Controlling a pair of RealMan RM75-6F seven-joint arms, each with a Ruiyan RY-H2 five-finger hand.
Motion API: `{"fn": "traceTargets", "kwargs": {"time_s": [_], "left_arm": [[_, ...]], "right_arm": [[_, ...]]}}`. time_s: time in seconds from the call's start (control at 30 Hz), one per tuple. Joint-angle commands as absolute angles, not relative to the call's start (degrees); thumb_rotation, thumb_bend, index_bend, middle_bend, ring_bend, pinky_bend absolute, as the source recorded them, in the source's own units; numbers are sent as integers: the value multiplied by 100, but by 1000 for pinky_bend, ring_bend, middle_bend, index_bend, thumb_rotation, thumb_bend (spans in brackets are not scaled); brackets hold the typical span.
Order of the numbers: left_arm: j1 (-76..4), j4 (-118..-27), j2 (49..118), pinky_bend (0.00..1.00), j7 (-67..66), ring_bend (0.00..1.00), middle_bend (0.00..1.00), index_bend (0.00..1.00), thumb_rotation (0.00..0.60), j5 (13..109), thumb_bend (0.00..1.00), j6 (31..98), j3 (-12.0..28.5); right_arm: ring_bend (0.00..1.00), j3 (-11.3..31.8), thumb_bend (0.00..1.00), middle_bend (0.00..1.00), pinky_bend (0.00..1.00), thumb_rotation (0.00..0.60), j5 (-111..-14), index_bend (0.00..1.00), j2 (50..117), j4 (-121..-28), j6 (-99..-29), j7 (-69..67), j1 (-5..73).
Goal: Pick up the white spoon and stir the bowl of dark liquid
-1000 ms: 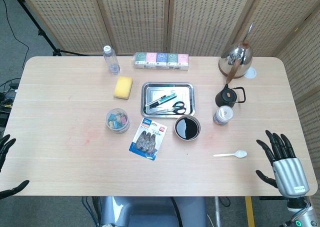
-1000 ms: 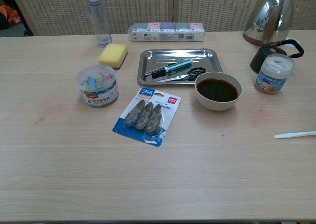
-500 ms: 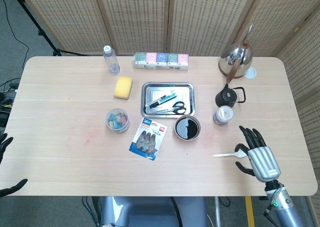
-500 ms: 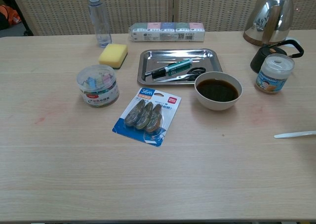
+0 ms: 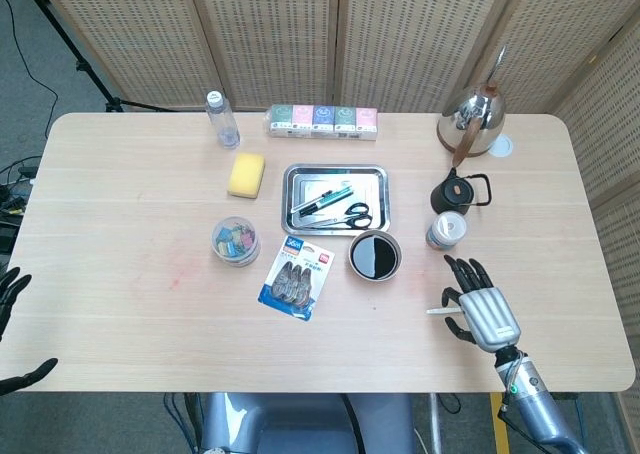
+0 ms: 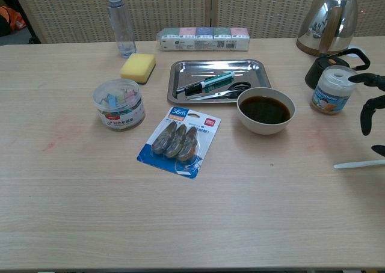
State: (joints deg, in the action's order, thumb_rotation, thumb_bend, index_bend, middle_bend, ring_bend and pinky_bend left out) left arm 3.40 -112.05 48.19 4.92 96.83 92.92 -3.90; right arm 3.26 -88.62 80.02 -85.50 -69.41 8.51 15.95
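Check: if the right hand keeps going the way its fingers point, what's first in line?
Probably the small labelled jar: the right hand, over the white spoon, points up-table towards it. Height is unclear.

Wooden table (image 5: 120, 194) with tray (image 5: 336, 175), bowl (image 5: 374, 256), spoon (image 6: 359, 163).

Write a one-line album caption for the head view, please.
Right hand hovers open over the white spoon, beside the bowl of dark liquid.

worktop (image 5: 120, 204): pale wood grain, matt
tray (image 5: 336, 171): polished metal, glossy
kettle (image 5: 470, 119): mirror-bright metal
white spoon (image 6: 360, 163): smooth plastic
bowl (image 6: 266, 110): smooth, pale, holding glossy dark liquid
sponge (image 5: 246, 175): yellow foam, matt
bottle (image 5: 222, 118): clear plastic
right hand (image 5: 483, 312): silver metal back, black fingers
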Motion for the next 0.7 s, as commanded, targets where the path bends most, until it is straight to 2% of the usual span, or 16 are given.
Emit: {"fn": "traceTargets", "kwargs": {"time_s": [0.03,0.7], "left_arm": [[338,-11206,4819,0,490,0,0,0,600,9679,61,9286,-389],[289,-11207,4748,0,600,0,0,0,600,9677,65,9179,-418]], "right_arm": [[0,296,363,0,0,600,-8774,499,8093,-8482,-6809,918,1666],[0,371,363,0,0,600,-8054,506,8723,-7871,-6053,1441,2038]]}}
